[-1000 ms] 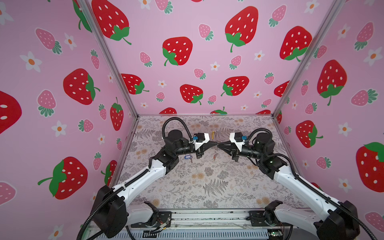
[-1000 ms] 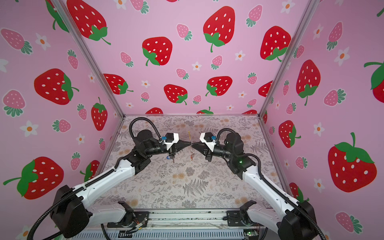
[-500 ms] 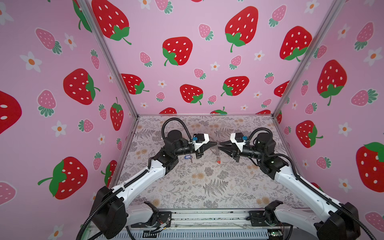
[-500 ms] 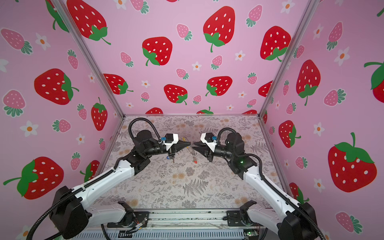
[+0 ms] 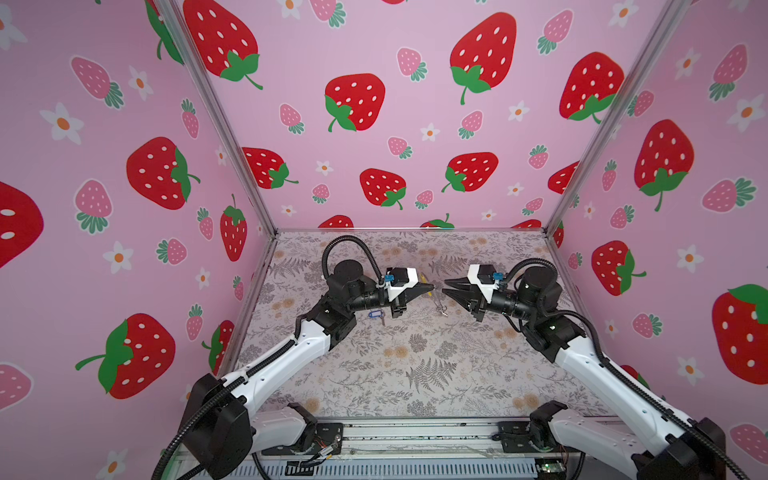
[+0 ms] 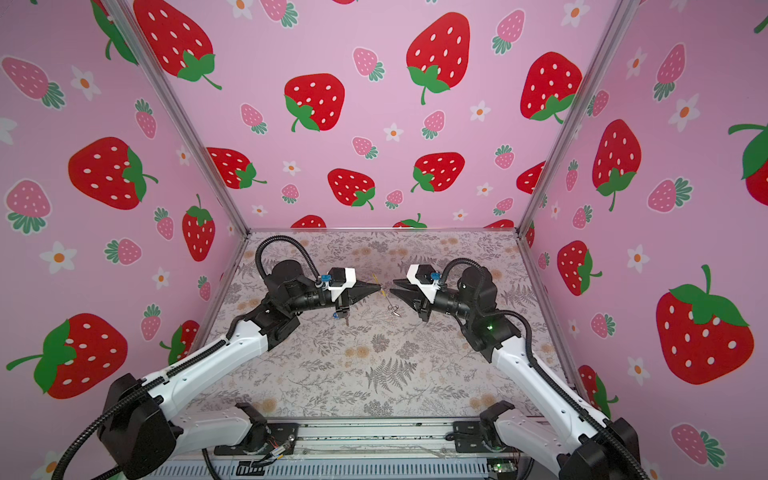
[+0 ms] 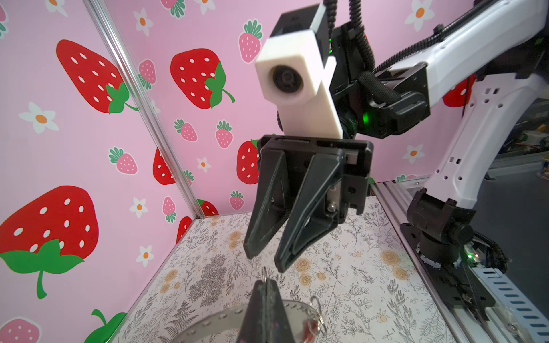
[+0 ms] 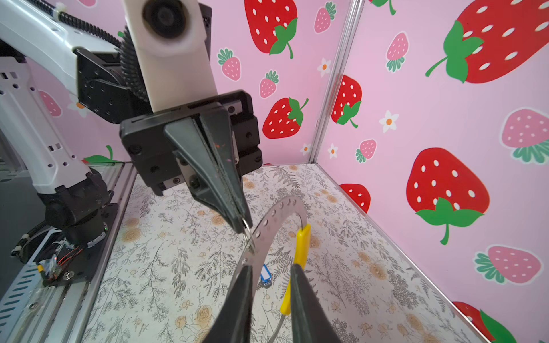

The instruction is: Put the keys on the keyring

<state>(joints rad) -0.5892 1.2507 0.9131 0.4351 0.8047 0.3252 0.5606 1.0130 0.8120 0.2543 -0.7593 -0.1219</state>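
My left gripper point(image 5: 431, 286) is shut on the keyring, a grey perforated hoop point(image 8: 279, 213) with a yellow section point(image 8: 300, 252), and holds it upright above the table. A key with a red tag point(image 7: 307, 328) hangs from the hoop on a small split ring; in a top view it dangles below the tips point(image 5: 441, 309). My right gripper point(image 5: 444, 287) faces the left one a short gap away, open, with nothing gripped; in its wrist view the hoop shows past the parted fingers point(image 8: 246, 285). The blue-tagged key point(image 5: 376, 314) lies on the table under the left gripper.
Floral table cover point(image 5: 415, 365) inside pink strawberry walls. A metal rail with both arm bases point(image 5: 415, 436) runs along the front edge. Both arms reach in from the front corners and meet near the middle back.
The right gripper's jaws have parted and it has drawn back slightly to the right. The red-tagged key has swung but still hangs on the hoop. The left gripper has stayed put.
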